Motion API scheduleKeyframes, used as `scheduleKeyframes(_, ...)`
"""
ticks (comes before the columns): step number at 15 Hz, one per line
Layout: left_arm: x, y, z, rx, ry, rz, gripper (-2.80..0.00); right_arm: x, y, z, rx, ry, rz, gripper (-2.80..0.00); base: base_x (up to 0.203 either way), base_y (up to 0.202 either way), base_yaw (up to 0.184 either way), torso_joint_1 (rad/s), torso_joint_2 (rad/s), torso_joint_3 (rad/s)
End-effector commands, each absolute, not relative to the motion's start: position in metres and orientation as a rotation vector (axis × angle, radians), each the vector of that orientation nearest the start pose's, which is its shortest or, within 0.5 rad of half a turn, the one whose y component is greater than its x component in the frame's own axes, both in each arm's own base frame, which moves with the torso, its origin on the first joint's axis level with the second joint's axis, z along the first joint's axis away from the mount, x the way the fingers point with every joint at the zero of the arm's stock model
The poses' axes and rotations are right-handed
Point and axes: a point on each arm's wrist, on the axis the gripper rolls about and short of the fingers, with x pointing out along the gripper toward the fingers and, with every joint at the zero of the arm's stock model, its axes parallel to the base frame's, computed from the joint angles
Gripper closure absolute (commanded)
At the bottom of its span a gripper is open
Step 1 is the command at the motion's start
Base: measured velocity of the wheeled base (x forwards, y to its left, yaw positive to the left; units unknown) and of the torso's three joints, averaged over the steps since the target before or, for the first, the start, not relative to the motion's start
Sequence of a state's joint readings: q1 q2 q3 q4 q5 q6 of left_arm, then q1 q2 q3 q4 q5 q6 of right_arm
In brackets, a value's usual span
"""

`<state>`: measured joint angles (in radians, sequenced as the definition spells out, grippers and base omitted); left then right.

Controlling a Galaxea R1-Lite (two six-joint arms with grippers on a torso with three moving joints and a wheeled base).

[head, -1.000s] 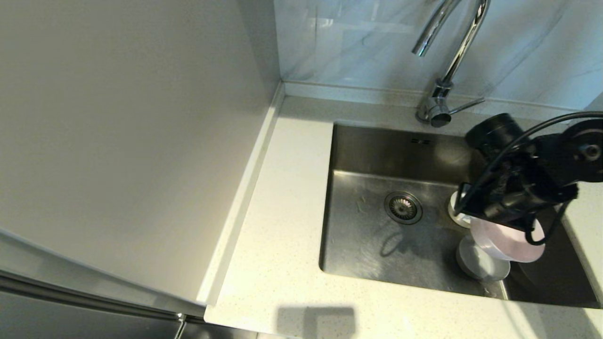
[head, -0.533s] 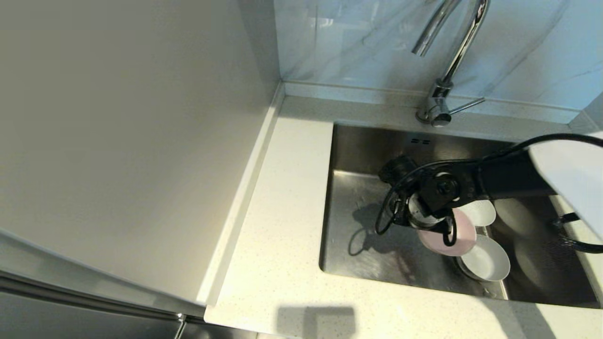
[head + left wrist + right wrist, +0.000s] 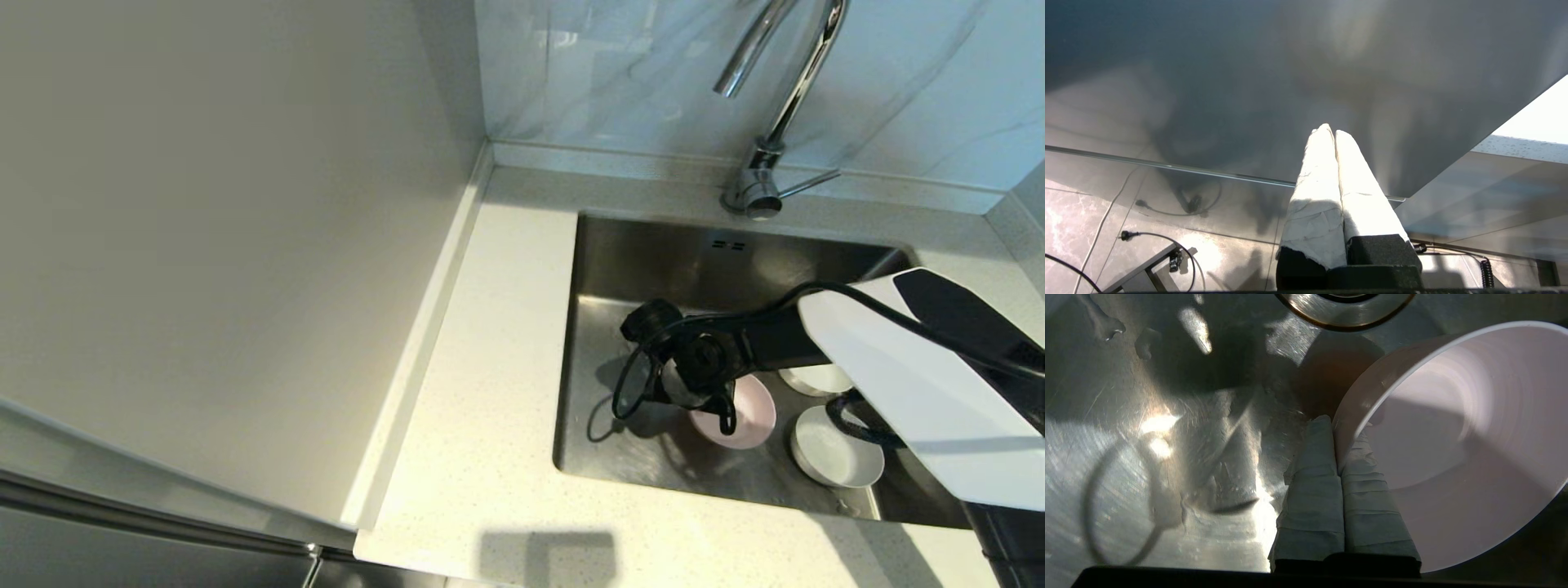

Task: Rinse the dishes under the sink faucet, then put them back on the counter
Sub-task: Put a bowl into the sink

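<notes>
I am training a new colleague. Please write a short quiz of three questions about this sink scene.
1. True or false: the right tool is shut on the rim of the pink bowl.
2. How many bowls are in the sink?
A. one B. two C. three
3. Fill in: no water runs from the ____.

Key: 1 true; 2 C, the pink bowl, the white bowl and the grey-white bowl; 3 faucet.
</notes>
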<state>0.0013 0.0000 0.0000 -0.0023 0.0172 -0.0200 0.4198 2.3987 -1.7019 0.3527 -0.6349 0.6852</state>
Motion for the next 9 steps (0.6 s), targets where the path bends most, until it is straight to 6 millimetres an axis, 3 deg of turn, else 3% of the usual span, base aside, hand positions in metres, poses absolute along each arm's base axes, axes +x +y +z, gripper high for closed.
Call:
scheduleKeyframes(1, -0.023, 0.0, 0.076, -0.021, -0.006, 0.02, 0.0, 0.423, 0.173, 0.048, 0.1, 0.79, -0.492, 0.0, 0.0, 0.0, 0.0, 0.0, 0.0, 0.0)
scheduleKeyframes(9, -0.023, 0.0, 0.076, -0.02, -0.006, 0.02, 0.0, 0.43, 0.175, 0.024, 0.094, 0.798, -0.496, 0.0, 0.0, 0.0, 0.0, 0.0, 0.0, 0.0)
